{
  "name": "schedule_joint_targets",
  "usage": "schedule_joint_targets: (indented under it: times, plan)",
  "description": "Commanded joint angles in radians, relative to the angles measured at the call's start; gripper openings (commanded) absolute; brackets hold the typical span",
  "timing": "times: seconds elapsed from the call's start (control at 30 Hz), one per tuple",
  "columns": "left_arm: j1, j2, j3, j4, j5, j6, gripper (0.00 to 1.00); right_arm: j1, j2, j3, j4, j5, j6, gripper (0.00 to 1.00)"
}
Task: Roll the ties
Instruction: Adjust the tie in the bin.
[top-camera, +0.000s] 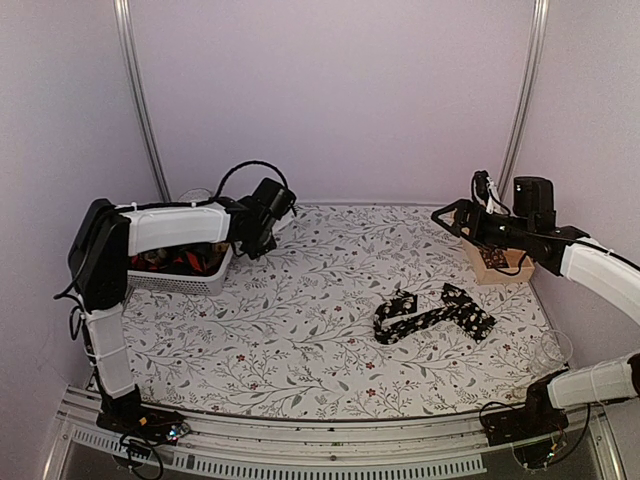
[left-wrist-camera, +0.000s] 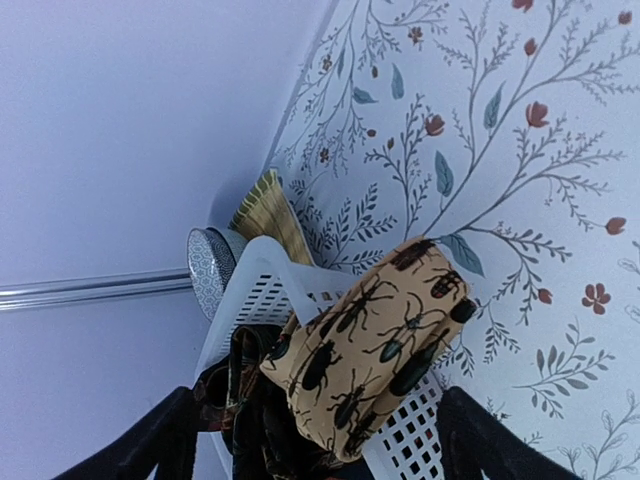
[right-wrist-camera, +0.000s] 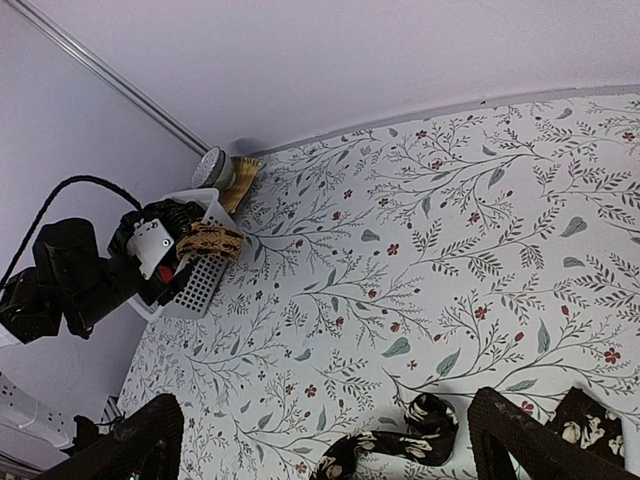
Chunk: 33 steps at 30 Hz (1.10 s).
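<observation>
Tan beetle-print tie (left-wrist-camera: 370, 350): rolled, resting on white basket (left-wrist-camera: 262, 285) rim between the released left tool's (left-wrist-camera: 315, 425) fingers; black flowered tie (top-camera: 432, 312): unrolled on the surface beneath the wide-open right tool (right-wrist-camera: 320, 425).

The fingers (left-wrist-camera: 150, 445) of the left gripper (left-wrist-camera: 316, 410) are matt black plastic. Between them, the rolled tan tie (left-wrist-camera: 365, 350) is smooth woven cloth with a faint sheen and a beetle print. Under it, the basket (left-wrist-camera: 255, 285) is smooth white perforated plastic. Ahead of the fingertips, the table cover (left-wrist-camera: 500, 150) is a matt printed sheet; cloth or paper cannot be told. Below the right gripper (right-wrist-camera: 330, 435), the black flowered tie (right-wrist-camera: 430, 415) is matt cloth.
</observation>
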Motion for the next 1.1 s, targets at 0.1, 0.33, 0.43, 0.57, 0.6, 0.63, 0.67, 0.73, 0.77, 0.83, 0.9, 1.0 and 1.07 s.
schedule_joint_targets:
  times: [0.1,0.33,0.43,0.57,0.6,0.63,0.67,0.73,0.77,0.83,0.9,1.0,1.07]
  plan:
    - [0.009,0.091,0.049,-0.099,0.035,0.002,0.84,0.004,0.034,-0.012,0.028,-0.016,0.002,1.00]
    - [0.042,0.160,0.051,-0.048,-0.002,0.043,0.73,0.004,0.030,-0.017,0.024,-0.011,-0.004,1.00]
    - [0.047,0.165,0.055,-0.018,-0.017,0.039,0.41,0.004,0.031,-0.018,0.026,-0.008,-0.006,1.00]
    - [0.045,0.132,0.040,0.105,-0.081,0.055,0.00,0.004,0.038,-0.020,0.029,-0.012,-0.005,1.00]
    - [0.046,0.118,0.033,0.143,-0.096,0.064,0.00,0.002,0.040,-0.019,0.031,-0.012,-0.004,1.00]
    - [0.046,0.096,0.023,0.183,-0.110,0.070,0.00,0.003,0.041,-0.019,0.032,-0.014,-0.004,1.00]
    - [0.045,0.068,0.010,0.230,-0.124,0.078,0.00,0.004,0.042,-0.019,0.033,-0.014,-0.004,1.00]
    - [0.045,-0.012,-0.040,0.325,-0.132,0.099,0.00,0.004,0.042,-0.018,0.034,-0.013,-0.004,1.00]
    - [0.044,-0.049,-0.059,0.371,-0.138,0.113,0.00,0.004,0.042,-0.018,0.034,-0.013,-0.004,1.00]
    - [0.045,-0.104,-0.071,0.385,-0.106,0.135,0.00,0.005,0.043,-0.018,0.035,-0.014,-0.004,1.00]
    - [0.042,-0.093,-0.005,0.225,-0.008,0.089,0.04,0.004,0.046,-0.016,0.041,-0.019,0.000,1.00]
    - [0.025,-0.023,0.094,-0.031,0.036,0.024,0.42,0.004,0.051,-0.014,0.049,-0.023,0.006,1.00]
    - [0.023,-0.009,0.098,-0.048,-0.028,0.014,0.02,0.004,0.051,-0.012,0.048,-0.027,0.008,1.00]
